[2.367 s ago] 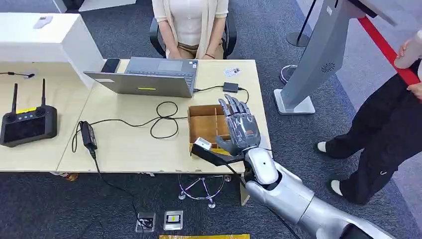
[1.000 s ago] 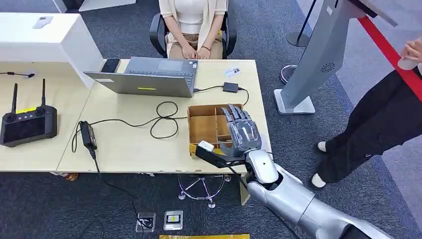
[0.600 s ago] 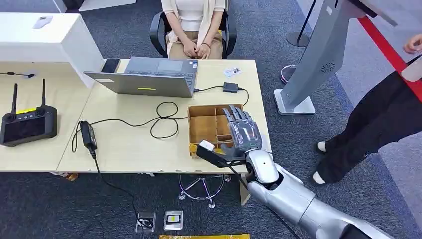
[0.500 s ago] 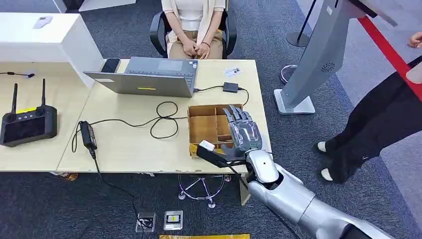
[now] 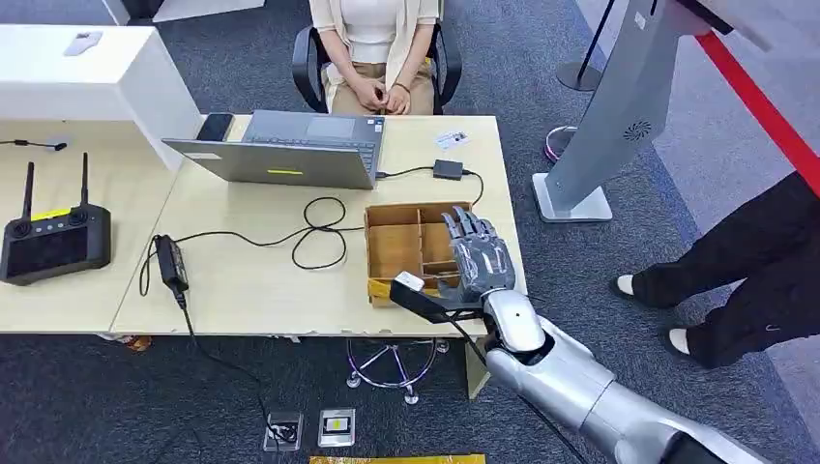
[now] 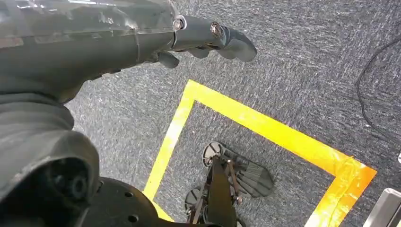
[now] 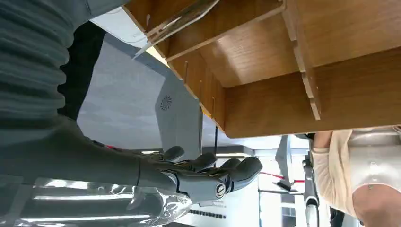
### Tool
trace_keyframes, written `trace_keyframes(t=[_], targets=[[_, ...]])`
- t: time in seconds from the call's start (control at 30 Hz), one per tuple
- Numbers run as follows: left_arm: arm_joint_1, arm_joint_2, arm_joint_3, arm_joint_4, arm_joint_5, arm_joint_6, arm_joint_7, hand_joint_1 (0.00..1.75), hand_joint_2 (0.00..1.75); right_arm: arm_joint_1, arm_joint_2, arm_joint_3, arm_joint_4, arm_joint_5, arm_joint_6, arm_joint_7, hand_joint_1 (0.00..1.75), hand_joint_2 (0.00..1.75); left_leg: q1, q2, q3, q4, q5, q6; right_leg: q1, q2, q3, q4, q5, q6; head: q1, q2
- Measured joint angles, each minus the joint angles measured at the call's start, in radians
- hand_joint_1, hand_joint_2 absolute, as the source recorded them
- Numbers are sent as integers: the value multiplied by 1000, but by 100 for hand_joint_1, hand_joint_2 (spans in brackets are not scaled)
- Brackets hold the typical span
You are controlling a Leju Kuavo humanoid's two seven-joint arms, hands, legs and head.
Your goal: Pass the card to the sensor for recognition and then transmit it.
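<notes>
Right hand: the silver-armed robot's grey right hand [image 5: 476, 259] hovers over the right half of a brown cardboard divider box [image 5: 396, 244] at the table's near edge, palm down, fingers [image 5: 468, 224] spread and extended toward 12 o'clock, holding nothing. In the right wrist view the same hand [image 7: 203, 177] shows its fingers slightly curved and apart, close above the box's wooden-looking partitions [image 7: 302, 71].

Card: a small white card with dark print [image 5: 452, 138] lies flat on the pale wooden table [image 5: 251, 280] near its far right corner, at 12 o'clock from the box and well apart from the hand. A clear flat sleeve or card edge [image 7: 175, 21] leans in a box compartment in the right wrist view; what it is cannot be told.

Left hand: the left hand [image 6: 208, 40] hangs over grey carpet [image 6: 293, 56] and yellow floor tape [image 6: 265, 127], its fingers loosely curled with nothing in them.

Table: an open grey laptop [image 5: 290, 150] sits at 11 o'clock from the box, with a black looped cable [image 5: 319, 227] between them and a small black adapter [image 5: 448, 169] just past the box. A black handheld controller with two antennas [image 5: 53, 237] rests at the far left.

People: a seated person in a cream cardigan [image 5: 375, 43] faces the table from 12 o'clock, hands clasped. A person's dark trouser legs [image 5: 745, 266] stand at 3 o'clock.

Sensor: a tall grey slanted kiosk stand [image 5: 609, 116] rises from the carpet at 1 o'clock from the hand.
</notes>
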Motion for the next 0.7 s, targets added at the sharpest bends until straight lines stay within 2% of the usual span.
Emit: trace_keyframes(t=[0.7], targets=[[-1,3,0,0,-26,-15,3,0,0,0,-17,0,19,-2,-2,16,0,175,0,0,0,0,0,0,0,0,0,0,0,0,0,0]])
